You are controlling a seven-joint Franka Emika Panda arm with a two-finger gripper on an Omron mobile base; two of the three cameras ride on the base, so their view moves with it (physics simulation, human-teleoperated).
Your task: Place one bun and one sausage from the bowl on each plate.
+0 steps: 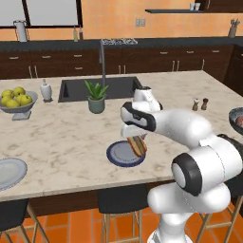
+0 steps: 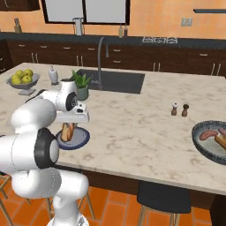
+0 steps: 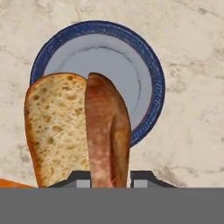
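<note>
**Kitchen island, marble top: bun in transit over the near plate**

Setting: a simulated kitchen with orange walls and dark cabinets. I am working over a pale marble island (image 1: 61,137) with a sink (image 1: 109,88) set in its far side.

Item 1, gripper (image 1: 136,139). I read the fingers as closed on the bun (image 3: 76,129), which hangs below them. In the hand view its crumb face and the brown sausage in it stand up between the finger tips, so the hold is at one end of it.

Item 2, near plate (image 1: 118,155). Blue-rimmed, pale centre, close to the front edge of the island. The bun hangs partly above it, not yet touching as far as I can judge. The plate's visible surface is bare.

Item 3, second plate (image 1: 8,173). At the far left of the island, well apart from the first; nothing on the part I can see.

Item 4, bowl (image 2: 211,143). Dark grey, at the right end of the island, well apart from both plates. It holds a sausage (image 2: 208,134) and another piece at the picture's edge, probably a bun.

Item 5, bystanders. A potted plant (image 1: 96,97), a footed fruit bowl (image 1: 18,102), and salt and pepper shakers (image 2: 179,109); none lie under the arm.

Judgement: I hold the bun low and centred so that a release drops it inside the rim. The sausage for this plate is already in the bun.
</note>
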